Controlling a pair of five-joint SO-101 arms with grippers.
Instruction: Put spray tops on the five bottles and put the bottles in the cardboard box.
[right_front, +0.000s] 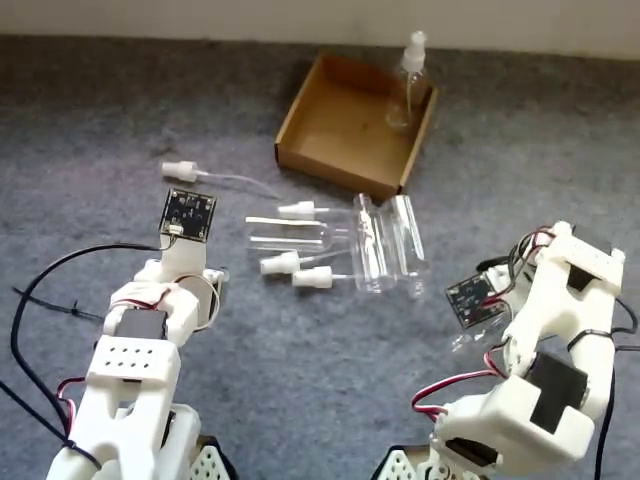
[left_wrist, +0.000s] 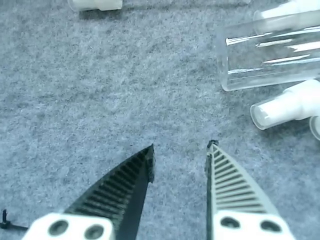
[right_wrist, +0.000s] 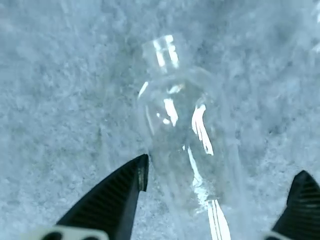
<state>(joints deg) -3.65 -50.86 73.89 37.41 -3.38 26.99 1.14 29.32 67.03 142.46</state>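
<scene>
Far out to the left of the cardboard box (right_front: 340, 135), a lone spray top (right_front: 181, 170) lies on the grey carpet (right_front: 80, 120), its thin dip tube trailing back toward the box. Nearer the arms than that, also left of the box, the left gripper (left_wrist: 181, 152) hangs low over bare carpet, its fingers parted a modest way and holding nothing.

Across we go: just in front of the box's near wall, three more spray tops (right_front: 280, 264) lie loose, bunched around an uncapped bottle (right_front: 300, 237) lying on its side. Right beside that, also in front of the box, two clear bottles (right_front: 368, 250) lie side by side, close together, necks open.

Up to the box itself: it sits open-topped, and one capped bottle (right_front: 408, 85) stands upright in its far right corner, spray top on.

Then off to the front right of the box, the right gripper (right_wrist: 222, 170). Its jaws are spread very wide, straddling a fifth bottle (right_wrist: 175, 115) that lies on the carpet with its open neck pointing away from the wrist. One dark finger sits just beside the bottle's body. Whether it touches the bottle, I can't tell. The bottle is not pinched.
</scene>
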